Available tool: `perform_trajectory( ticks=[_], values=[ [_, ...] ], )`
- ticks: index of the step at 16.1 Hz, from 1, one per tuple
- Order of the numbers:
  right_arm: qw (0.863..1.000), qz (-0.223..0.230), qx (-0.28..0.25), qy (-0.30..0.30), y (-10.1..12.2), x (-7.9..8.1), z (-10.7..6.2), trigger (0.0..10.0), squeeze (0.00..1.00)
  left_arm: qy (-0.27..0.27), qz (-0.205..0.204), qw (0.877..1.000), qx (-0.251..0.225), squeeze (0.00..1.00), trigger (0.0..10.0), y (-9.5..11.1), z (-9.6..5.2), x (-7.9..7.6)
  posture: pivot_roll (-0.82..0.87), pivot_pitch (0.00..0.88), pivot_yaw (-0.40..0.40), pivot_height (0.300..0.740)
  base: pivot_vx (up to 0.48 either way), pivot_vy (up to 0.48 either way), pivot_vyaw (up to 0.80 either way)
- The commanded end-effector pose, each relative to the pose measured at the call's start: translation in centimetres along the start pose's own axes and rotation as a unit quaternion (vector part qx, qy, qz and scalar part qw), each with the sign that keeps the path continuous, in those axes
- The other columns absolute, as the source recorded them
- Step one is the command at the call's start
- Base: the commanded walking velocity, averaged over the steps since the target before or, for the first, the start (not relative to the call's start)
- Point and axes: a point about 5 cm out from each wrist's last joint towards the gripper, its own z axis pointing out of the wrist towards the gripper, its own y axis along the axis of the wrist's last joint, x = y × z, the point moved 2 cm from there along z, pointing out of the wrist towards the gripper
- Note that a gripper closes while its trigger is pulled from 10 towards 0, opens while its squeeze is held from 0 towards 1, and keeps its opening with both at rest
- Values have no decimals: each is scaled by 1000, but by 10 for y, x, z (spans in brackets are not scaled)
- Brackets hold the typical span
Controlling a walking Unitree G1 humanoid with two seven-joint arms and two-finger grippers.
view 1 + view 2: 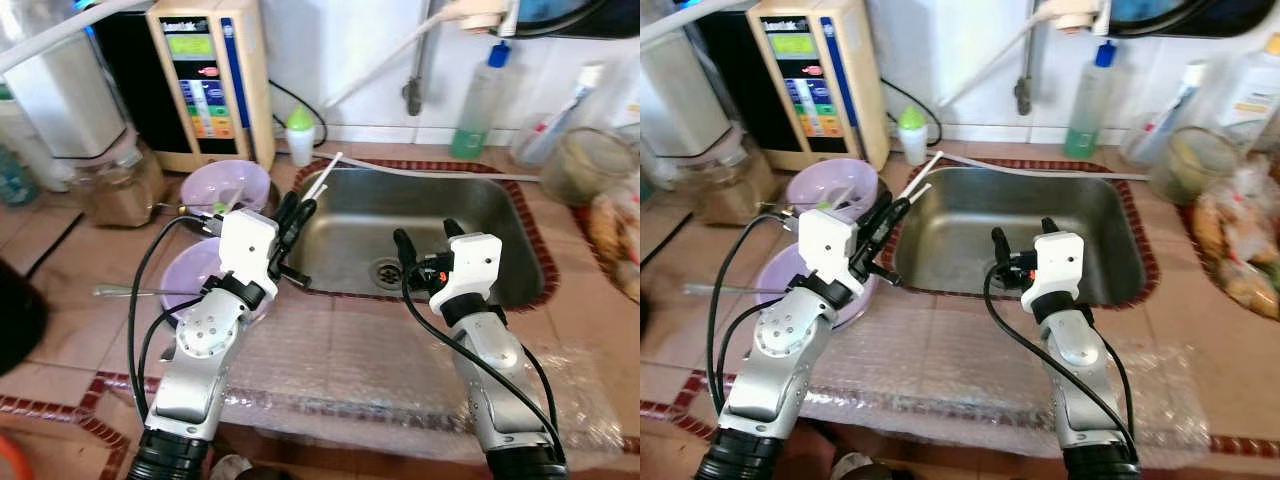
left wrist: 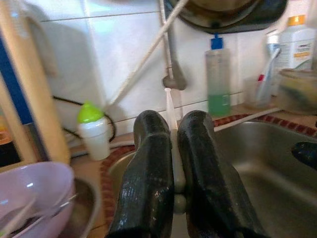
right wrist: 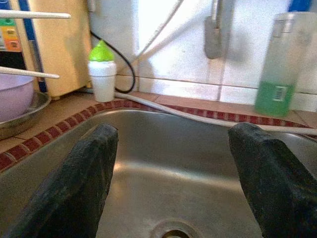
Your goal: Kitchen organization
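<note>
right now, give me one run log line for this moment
left pincer: shut on white chopsticks, at sink left rim | right pincer: open, over sink | purple bowls: on counter

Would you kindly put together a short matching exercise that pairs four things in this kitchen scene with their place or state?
Things:
1. left gripper
2. right gripper
3. small green-capped bottle
4. tall bottle of green liquid

Place or state:
A. on the counter behind the sink's right part, near the wall
B. open, above the sink basin
C. shut on white chopsticks, at the sink's left rim
D. on the counter beside the beige appliance

Pairs: 1-C, 2-B, 3-D, 4-A
</note>
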Motion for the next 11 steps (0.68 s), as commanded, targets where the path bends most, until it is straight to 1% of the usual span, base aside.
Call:
perform_trajectory(
  ticks=[1, 8, 9, 11],
  values=[
    [1000, -2, -1, -2, 1, -1, 0, 10000, 0, 1, 8, 1000, -6, 0, 10000, 4, 1, 1, -83, 0, 73, 740, 0, -405, 0],
    [1000, -2, 3, 9, -1, 3, -1, 10000, 0, 2, 13, 1000, -4, 0, 10000, 4, 1, 1, -82, 0, 76, 740, 0, -406, 0],
    [1000, -3, 3, 16, -2, 5, -1, 10000, 0, 8, 12, 1000, -4, 0, 10000, 4, 0, 3, -81, 0, 75, 740, 0, 0, 0],
    [1000, -3, -1, 27, 0, 8, -3, 10000, 0, 29, 30, 999, 1, 0, 10000, 2, -2, 7, -80, 0, 75, 740, 0, 0, 0]
  ],
)
